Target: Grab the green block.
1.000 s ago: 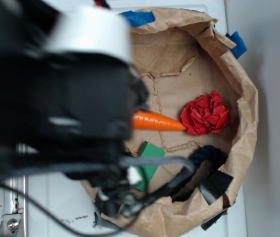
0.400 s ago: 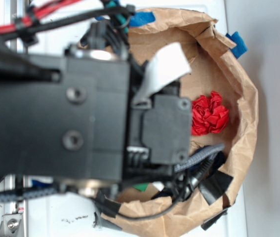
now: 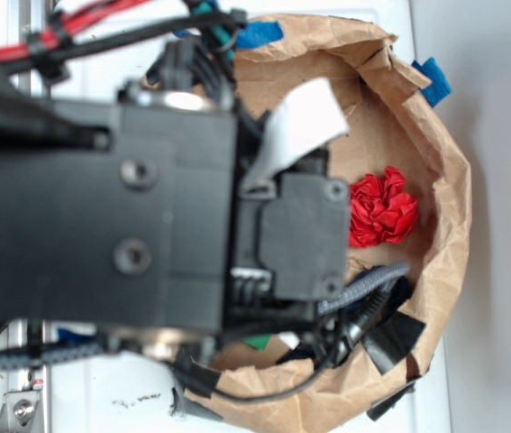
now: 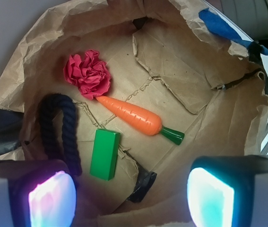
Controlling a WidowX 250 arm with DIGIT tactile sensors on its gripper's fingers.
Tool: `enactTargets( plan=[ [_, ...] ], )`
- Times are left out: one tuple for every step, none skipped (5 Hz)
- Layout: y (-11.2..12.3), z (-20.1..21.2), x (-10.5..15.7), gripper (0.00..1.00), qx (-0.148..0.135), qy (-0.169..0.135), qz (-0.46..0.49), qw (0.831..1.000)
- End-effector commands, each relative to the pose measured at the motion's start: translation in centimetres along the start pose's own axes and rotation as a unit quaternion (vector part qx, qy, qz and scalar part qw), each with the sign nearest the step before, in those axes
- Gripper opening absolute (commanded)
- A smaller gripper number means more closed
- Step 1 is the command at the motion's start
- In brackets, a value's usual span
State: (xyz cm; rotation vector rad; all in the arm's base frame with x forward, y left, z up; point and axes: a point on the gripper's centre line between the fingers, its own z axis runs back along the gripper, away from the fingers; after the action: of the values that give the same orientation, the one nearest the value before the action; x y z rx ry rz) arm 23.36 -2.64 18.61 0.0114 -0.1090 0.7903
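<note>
Nothing moved; arm [image 3: 147, 216] hides green block [image 4: 105, 154]; fingers [image 4: 209, 196] wide, tips cropped.

The green block [image 4: 104, 154] is bright, plain green. The carrot [image 4: 130, 115] is orange with a dark green stem. The crumpled paper flower [image 4: 88, 74] is red, the rope [image 4: 58, 132] dark navy. The paper bag [image 4: 171, 61] is brown, patched with blue tape [image 4: 221, 26] and black tape [image 4: 4, 132].

You see crumpled matt brown paper forming the bag [image 4: 181, 66], a smooth, glossy plastic green block [image 4: 104, 154], a ridged plastic carrot [image 4: 131, 115], crinkled red cloth [image 4: 88, 74] and a braided dark rope [image 4: 58, 132].
</note>
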Motion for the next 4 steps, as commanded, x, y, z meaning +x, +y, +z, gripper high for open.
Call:
enactTargets(
  plan=[
    [1.0,0.7,0.9,1.00,-0.010,-0.010,0.019,1.000],
    [0.0,-1.3,1.8,1.00,0.029,-0.029,0.053,0.998],
    [-0.1,-3.0,2.3,1.00,0.037,-0.044,0.058,0.997],
    [-0.1,-5.1,2.8,1.00,0.032,-0.044,0.057,0.997]
  ],
)
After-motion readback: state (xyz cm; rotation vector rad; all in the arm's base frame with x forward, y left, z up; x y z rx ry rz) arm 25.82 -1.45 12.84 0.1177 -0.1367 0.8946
